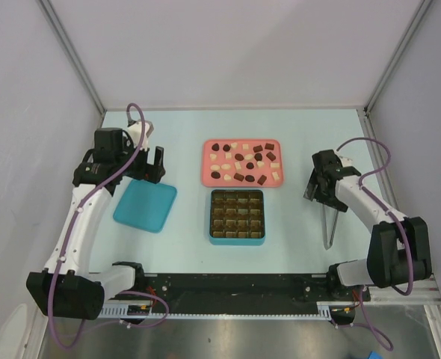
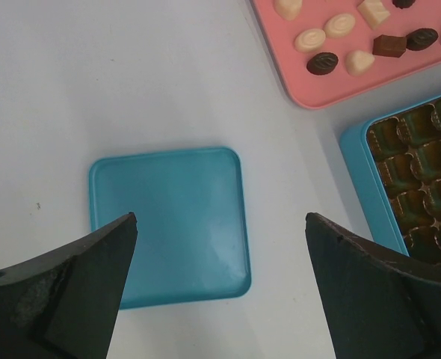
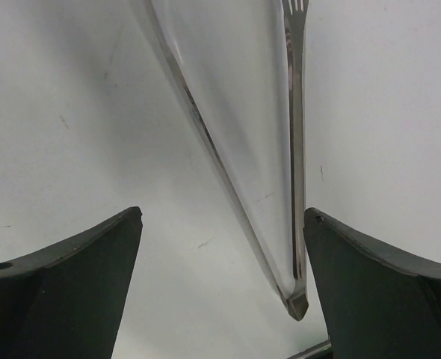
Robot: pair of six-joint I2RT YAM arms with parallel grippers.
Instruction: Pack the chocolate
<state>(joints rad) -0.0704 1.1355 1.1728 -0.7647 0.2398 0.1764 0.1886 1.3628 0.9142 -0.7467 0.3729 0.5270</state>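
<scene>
The left end effector (image 2: 220,224) gapes empty above a flat teal square lid (image 2: 168,224). The right end effector (image 3: 220,217), equally released, hangs above steel tongs (image 3: 295,149), partly cropped. Brown and cream chocolates (image 1: 239,177) lie in the pink rectangular tray (image 1: 207,161).

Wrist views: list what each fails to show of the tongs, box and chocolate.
- Tongs: far tips run past the top edge, right wrist view.
- Box: right part cut by the frame edge, left wrist view.
- Chocolate: only a few pieces show there; the rest lie beyond the top edge.
</scene>
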